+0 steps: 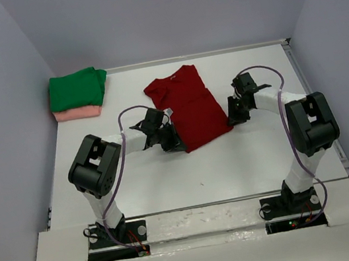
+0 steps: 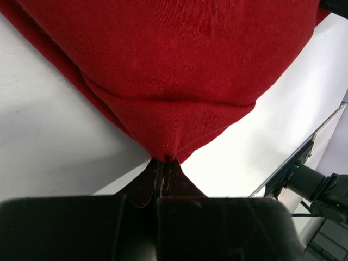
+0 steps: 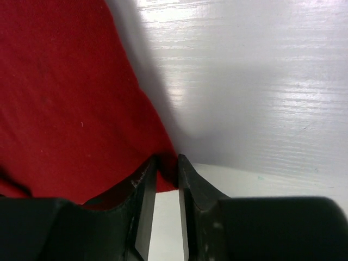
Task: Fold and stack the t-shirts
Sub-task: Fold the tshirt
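On the table [image 1: 267, 162], ctr: red shirt [image 1: 189, 108] flat — wrist cams show left gripper [image 2: 163, 166] clamped on a near corner, right gripper closing on the other. Top view only: green shirt [image 1: 77, 88] stacked on pink shirt [image 1: 78, 112], far-left.

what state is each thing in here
red shirt, lying flat, not yet stacked, one near corner gripped
left end effector, shut on the red shirt's near corner
right end effector, closing on the red shirt's other near corner
green shirt, folded, on top of the pink shirt
pink shirt, folded, bottom of the stack
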